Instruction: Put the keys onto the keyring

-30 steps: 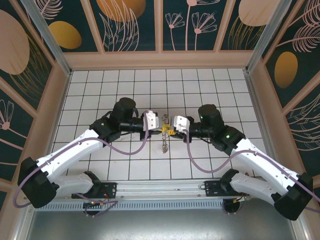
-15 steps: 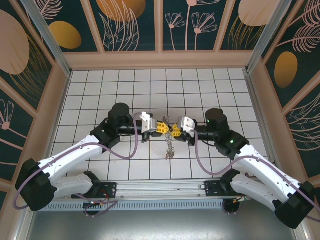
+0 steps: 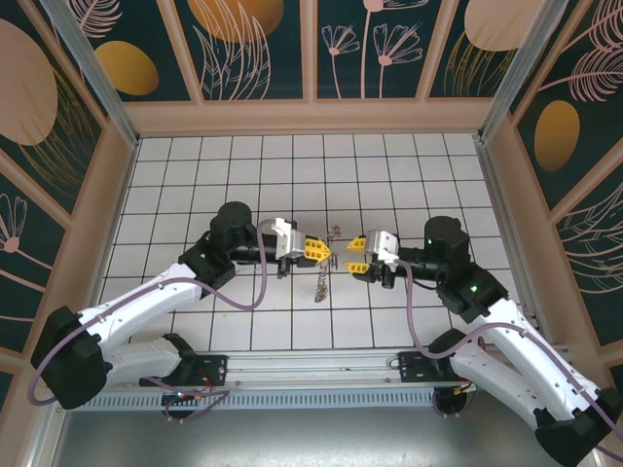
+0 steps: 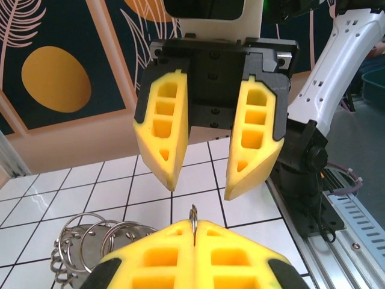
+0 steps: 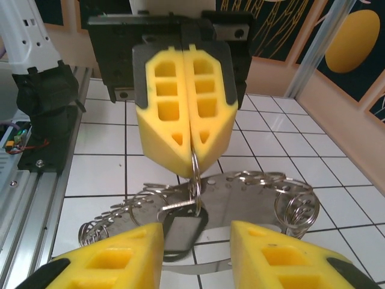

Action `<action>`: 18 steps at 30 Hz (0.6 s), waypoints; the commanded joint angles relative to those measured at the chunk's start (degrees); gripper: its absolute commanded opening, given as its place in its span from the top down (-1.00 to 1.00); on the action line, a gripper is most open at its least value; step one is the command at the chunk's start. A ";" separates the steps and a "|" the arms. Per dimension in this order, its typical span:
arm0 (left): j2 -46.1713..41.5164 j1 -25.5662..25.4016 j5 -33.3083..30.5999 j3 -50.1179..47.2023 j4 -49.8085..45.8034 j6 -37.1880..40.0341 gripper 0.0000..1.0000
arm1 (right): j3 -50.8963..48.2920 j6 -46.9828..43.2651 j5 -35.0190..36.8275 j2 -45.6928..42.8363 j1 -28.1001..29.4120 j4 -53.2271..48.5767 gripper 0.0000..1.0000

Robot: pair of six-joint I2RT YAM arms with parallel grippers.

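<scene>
From above, the left claw (image 3: 319, 251) and right claw (image 3: 353, 256) are seen tip to tip, just apart, over the middle of the white tiled tabletop (image 3: 195, 185). A silvery bunch holding the keys (image 3: 320, 282) is seen just beside the left claw's tip.

At the left wrist, the left claw is pressed together on a thin upright wire, the keyring (image 4: 194, 217). The right claw is faced, its 2 fingers spread and touching nothing.

At the right wrist, the right claw's 2 fingers are spread wide. The keyring is pinched by the left claw opposite. Under it a dark-headed key (image 5: 180, 232) is seen among split rings (image 5: 298, 208). Whether the bunch hangs or rests cannot be told.
</scene>
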 commanded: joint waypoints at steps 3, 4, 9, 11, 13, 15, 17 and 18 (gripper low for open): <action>0.40 -0.09 2.17 0.50 3.63 -1.01 1.00 | 2.25 0.83 -4.13 2.39 -0.14 1.17 0.33; 0.41 -0.12 2.14 0.59 3.71 -1.08 1.00 | 2.37 0.93 -4.31 3.12 -0.16 1.41 0.36; 0.50 -0.13 2.71 0.60 4.58 -1.65 1.00 | 2.82 0.73 -4.68 5.33 -0.14 1.86 0.81; 0.43 -0.13 2.44 0.44 5.43 -2.14 1.00 | 2.67 0.87 -5.12 5.35 -0.18 2.09 0.96; 0.50 -0.07 2.39 0.16 6.37 -2.63 1.00 | 2.41 0.93 -5.32 5.26 -0.19 1.98 1.00; 0.84 -0.12 2.82 0.23 7.31 -3.45 1.00 | 1.99 0.95 -5.65 5.15 -0.18 1.85 1.00; 1.35 -0.13 3.04 0.16 8.70 -4.51 1.00 | 1.55 1.28 -5.83 4.98 -0.14 1.94 1.00; 1.53 -0.13 3.10 -0.01 9.74 -5.15 1.00 | 1.30 1.49 -5.87 4.91 -0.11 2.13 1.00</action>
